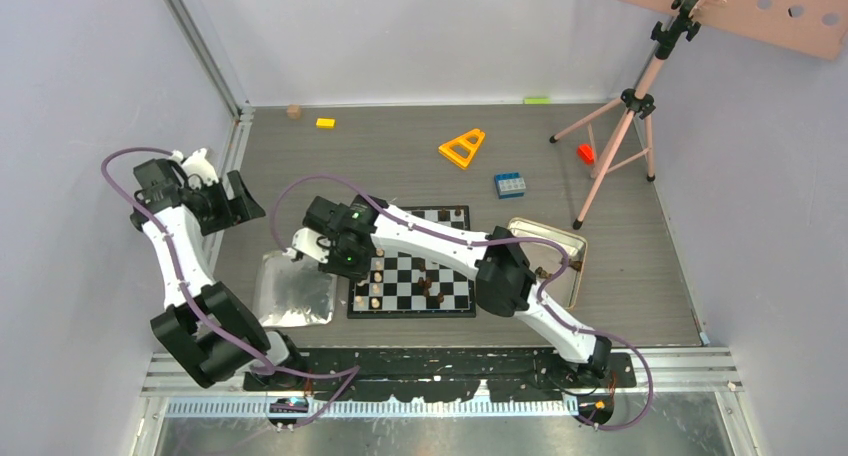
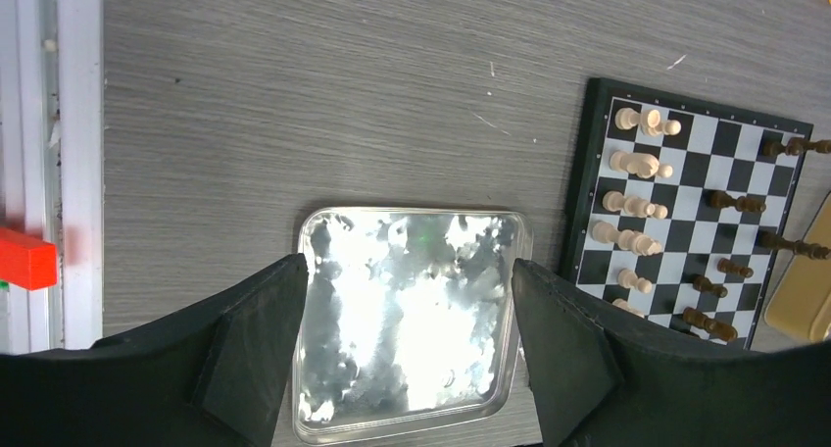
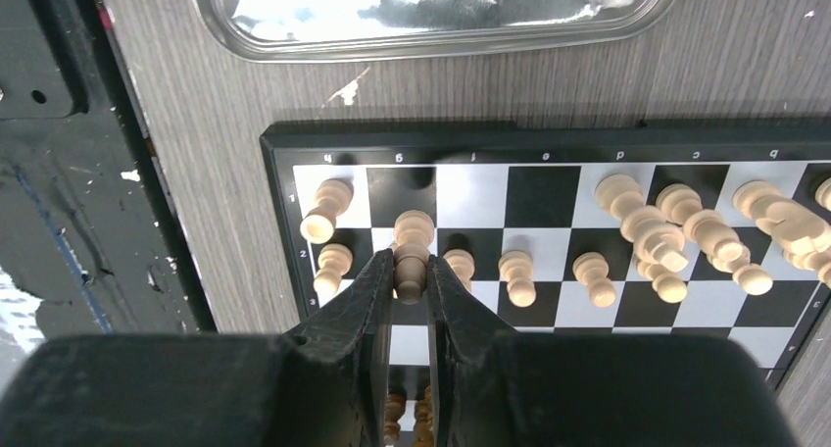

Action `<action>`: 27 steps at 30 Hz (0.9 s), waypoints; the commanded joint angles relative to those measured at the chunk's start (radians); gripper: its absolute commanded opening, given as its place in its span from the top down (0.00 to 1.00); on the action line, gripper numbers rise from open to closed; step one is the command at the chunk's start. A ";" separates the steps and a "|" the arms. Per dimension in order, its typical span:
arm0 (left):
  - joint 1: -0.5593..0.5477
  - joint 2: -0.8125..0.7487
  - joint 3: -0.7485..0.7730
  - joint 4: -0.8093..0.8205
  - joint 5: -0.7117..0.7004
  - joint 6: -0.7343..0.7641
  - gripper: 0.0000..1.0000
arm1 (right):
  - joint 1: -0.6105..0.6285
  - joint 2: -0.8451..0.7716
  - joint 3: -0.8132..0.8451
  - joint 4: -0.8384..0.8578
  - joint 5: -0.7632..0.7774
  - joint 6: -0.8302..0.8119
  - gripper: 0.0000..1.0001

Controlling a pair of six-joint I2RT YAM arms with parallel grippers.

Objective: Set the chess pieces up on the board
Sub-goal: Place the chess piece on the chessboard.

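The right gripper (image 3: 410,271) is being stretched low over the checkered board (image 3: 534,197), a light tan piece (image 3: 413,239) being pinched between its jaws near the corner, among other turned wooden chess pieces (image 3: 647,233). The left gripper (image 2: 407,280) is being held spread behind the shiny dimpled silver tray (image 2: 412,214) beside the board.

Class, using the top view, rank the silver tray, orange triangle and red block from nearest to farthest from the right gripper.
1. Silver tray, just left of the right gripper.
2. Orange triangle, far side, centre.
3. Red block, far right.
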 commanded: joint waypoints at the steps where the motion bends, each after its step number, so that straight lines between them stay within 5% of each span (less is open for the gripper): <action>1: 0.045 0.011 0.009 0.000 0.054 0.035 0.21 | 0.002 0.027 0.079 -0.020 0.035 -0.028 0.96; 27: 0.068 0.016 0.015 -0.024 0.113 0.043 0.21 | -0.011 0.083 0.096 0.012 0.047 -0.050 0.96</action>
